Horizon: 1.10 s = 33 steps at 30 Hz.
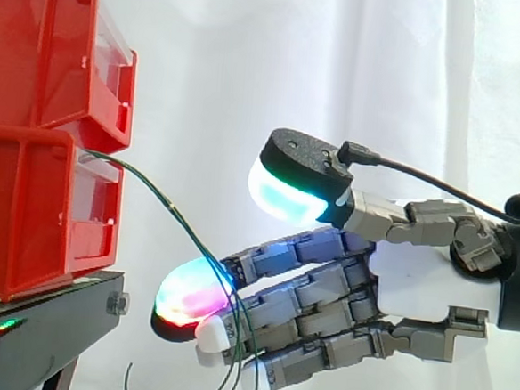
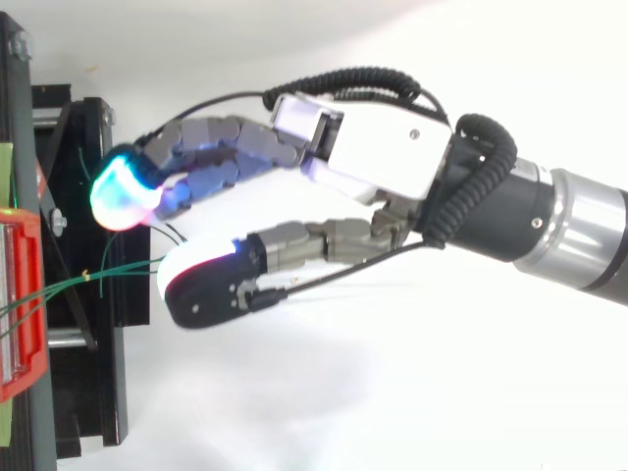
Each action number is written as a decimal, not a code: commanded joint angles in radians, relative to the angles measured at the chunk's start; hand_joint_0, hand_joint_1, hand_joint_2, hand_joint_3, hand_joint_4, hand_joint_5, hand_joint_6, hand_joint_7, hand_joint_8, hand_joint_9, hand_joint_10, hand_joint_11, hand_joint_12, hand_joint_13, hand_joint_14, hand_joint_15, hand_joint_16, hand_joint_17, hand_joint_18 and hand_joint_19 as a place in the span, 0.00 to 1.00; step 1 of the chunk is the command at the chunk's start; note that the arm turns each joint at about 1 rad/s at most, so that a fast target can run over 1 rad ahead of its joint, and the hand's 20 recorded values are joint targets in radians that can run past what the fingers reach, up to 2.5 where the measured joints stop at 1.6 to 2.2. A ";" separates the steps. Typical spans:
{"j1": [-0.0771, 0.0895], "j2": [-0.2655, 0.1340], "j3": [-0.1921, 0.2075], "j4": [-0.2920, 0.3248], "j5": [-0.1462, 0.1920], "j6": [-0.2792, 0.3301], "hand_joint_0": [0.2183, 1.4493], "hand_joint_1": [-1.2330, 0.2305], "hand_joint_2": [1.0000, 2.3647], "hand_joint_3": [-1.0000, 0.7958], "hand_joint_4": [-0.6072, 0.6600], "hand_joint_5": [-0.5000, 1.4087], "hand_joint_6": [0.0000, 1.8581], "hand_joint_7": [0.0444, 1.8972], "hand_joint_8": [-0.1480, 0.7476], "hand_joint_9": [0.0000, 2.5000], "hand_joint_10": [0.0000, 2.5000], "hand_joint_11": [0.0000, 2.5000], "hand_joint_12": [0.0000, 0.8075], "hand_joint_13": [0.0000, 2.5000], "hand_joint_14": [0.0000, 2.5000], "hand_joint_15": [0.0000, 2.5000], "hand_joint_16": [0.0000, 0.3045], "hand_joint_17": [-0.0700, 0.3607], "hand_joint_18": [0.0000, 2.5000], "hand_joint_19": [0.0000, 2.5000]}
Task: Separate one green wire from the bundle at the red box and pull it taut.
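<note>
As green wire [image 1: 165,200] leaves red bin [image 1: 26,219], hand [image 1: 423,287] splayed.

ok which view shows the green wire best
Side view: the wire arcs in full from the red bin down to the hand. The top view shows short strands of it by the bin's edge.

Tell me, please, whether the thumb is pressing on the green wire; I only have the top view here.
Observer: No. From the side, the hand has its thumb raised well above the fingers, clear of the green wire.
Operator: Does the wire run straight from the box?
Observer: No. It leaves the lower red bin and bows down in a curve to the fingertips.
Operator: And beyond the fingers?
Observer: Green strands hang down past them.
</note>
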 commanded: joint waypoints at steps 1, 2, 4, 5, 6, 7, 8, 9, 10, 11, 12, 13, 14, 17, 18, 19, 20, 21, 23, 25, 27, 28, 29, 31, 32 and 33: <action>0.008 -0.006 0.001 0.013 -0.030 0.001 0.27 0.48 0.00 0.30 0.71 0.16 0.27 0.37 0.51 0.26 0.00 0.09 0.43 0.25 0.00 0.09 0.15 0.40 0.22 0.09; 0.009 -0.004 0.001 0.015 -0.036 0.001 0.27 0.48 0.00 0.30 0.72 0.16 0.27 0.37 0.51 0.27 0.00 0.09 0.43 0.25 0.00 0.09 0.15 0.40 0.22 0.09; 0.012 -0.004 0.001 0.020 -0.043 0.001 0.27 0.48 0.00 0.30 0.72 0.16 0.27 0.37 0.51 0.27 0.00 0.09 0.43 0.25 0.00 0.09 0.15 0.40 0.22 0.09; 0.012 -0.004 0.001 0.020 -0.045 0.001 0.27 0.48 0.00 0.30 0.72 0.16 0.27 0.38 0.51 0.27 0.00 0.09 0.43 0.25 0.00 0.09 0.15 0.40 0.22 0.09; 0.014 -0.006 0.001 0.020 -0.048 0.004 0.27 0.48 0.00 0.30 0.73 0.17 0.27 0.39 0.51 0.27 0.00 0.09 0.43 0.25 0.00 0.09 0.15 0.41 0.23 0.09; 0.015 -0.004 0.001 0.020 -0.048 0.010 0.27 0.48 0.00 0.30 0.73 0.17 0.27 0.39 0.51 0.27 0.00 0.09 0.43 0.25 0.00 0.09 0.15 0.41 0.23 0.09; 0.015 -0.006 0.001 0.020 -0.048 0.015 0.27 0.48 0.00 0.30 0.74 0.17 0.27 0.39 0.51 0.27 0.00 0.09 0.43 0.25 0.00 0.09 0.15 0.41 0.23 0.09; 0.017 -0.004 0.001 0.020 -0.048 0.018 0.27 0.48 0.00 0.30 0.74 0.17 0.27 0.40 0.51 0.27 0.00 0.09 0.43 0.25 0.00 0.09 0.15 0.41 0.23 0.09; 0.018 -0.004 0.001 0.020 -0.048 0.021 0.27 0.48 0.00 0.30 0.74 0.17 0.27 0.40 0.51 0.27 0.00 0.09 0.43 0.25 0.00 0.09 0.15 0.41 0.23 0.09; 0.021 -0.006 0.001 0.021 -0.048 0.024 0.27 0.48 0.00 0.30 0.74 0.17 0.27 0.41 0.52 0.27 0.00 0.09 0.43 0.26 0.00 0.09 0.15 0.41 0.23 0.10; 0.021 -0.006 0.001 0.024 -0.048 0.025 0.27 0.48 0.00 0.30 0.75 0.17 0.27 0.41 0.51 0.28 0.00 0.09 0.43 0.26 0.00 0.09 0.15 0.41 0.23 0.10; 0.021 -0.006 0.001 0.024 -0.048 0.025 0.27 0.48 0.00 0.30 0.75 0.17 0.27 0.41 0.52 0.28 0.00 0.09 0.43 0.26 0.00 0.10 0.15 0.41 0.23 0.10; 0.024 -0.004 0.001 0.030 -0.048 0.027 0.27 0.48 0.00 0.30 0.75 0.18 0.27 0.42 0.52 0.28 0.00 0.09 0.43 0.26 0.00 0.09 0.15 0.41 0.23 0.10; 0.026 -0.006 0.001 0.030 -0.048 0.031 0.27 0.48 0.00 0.30 0.76 0.18 0.27 0.43 0.52 0.29 0.00 0.10 0.43 0.27 0.00 0.10 0.15 0.41 0.24 0.10; 0.026 -0.004 0.001 0.030 -0.048 0.042 0.27 0.48 0.00 0.30 0.76 0.18 0.27 0.43 0.52 0.29 0.00 0.10 0.43 0.27 0.00 0.10 0.15 0.41 0.24 0.10; 0.026 -0.004 0.001 0.029 -0.048 0.048 0.27 0.48 0.00 0.30 0.76 0.18 0.27 0.44 0.52 0.29 0.00 0.10 0.43 0.27 0.00 0.10 0.15 0.41 0.24 0.10; 0.026 -0.004 0.001 0.029 -0.048 0.048 0.28 0.48 0.00 0.30 0.76 0.18 0.27 0.44 0.52 0.29 0.00 0.11 0.43 0.27 0.00 0.10 0.15 0.41 0.24 0.10; 0.026 -0.004 0.001 0.027 -0.050 0.055 0.28 0.48 0.00 0.30 0.76 0.18 0.27 0.44 0.52 0.29 0.00 0.10 0.43 0.27 0.00 0.10 0.15 0.41 0.24 0.10; 0.026 -0.004 0.002 0.027 -0.053 0.061 0.28 0.47 0.00 0.30 0.77 0.18 0.27 0.45 0.52 0.30 0.00 0.10 0.42 0.27 0.00 0.10 0.15 0.41 0.25 0.10; 0.026 -0.004 0.015 0.026 -0.054 0.062 0.28 0.47 0.00 0.30 0.77 0.18 0.27 0.46 0.51 0.30 0.00 0.10 0.43 0.28 0.00 0.10 0.15 0.41 0.25 0.10; 0.026 -0.004 0.027 0.015 -0.059 0.059 0.28 0.47 0.00 0.30 0.77 0.19 0.27 0.48 0.52 0.30 0.00 0.10 0.43 0.28 0.00 0.10 0.15 0.41 0.25 0.11; 0.028 -0.004 0.035 0.006 -0.060 0.058 0.28 0.47 0.00 0.30 0.77 0.19 0.27 0.48 0.52 0.30 0.00 0.10 0.43 0.28 0.00 0.10 0.15 0.41 0.25 0.10; 0.028 -0.004 0.038 0.000 -0.060 0.056 0.28 0.47 0.00 0.30 0.77 0.19 0.27 0.49 0.51 0.30 0.00 0.11 0.43 0.28 0.00 0.10 0.15 0.41 0.25 0.11; 0.032 -0.004 0.045 -0.010 -0.060 0.055 0.28 0.47 0.00 0.30 0.77 0.19 0.27 0.50 0.52 0.30 0.00 0.11 0.42 0.28 0.00 0.10 0.15 0.41 0.25 0.11; 0.034 -0.004 0.045 -0.008 -0.060 0.055 0.28 0.46 0.00 0.30 0.77 0.19 0.27 0.51 0.52 0.30 0.00 0.11 0.42 0.28 0.00 0.11 0.15 0.41 0.25 0.11; 0.035 -0.006 0.047 -0.008 -0.060 0.055 0.29 0.46 0.00 0.30 0.76 0.19 0.27 0.52 0.52 0.30 0.00 0.11 0.42 0.28 0.00 0.10 0.15 0.41 0.25 0.11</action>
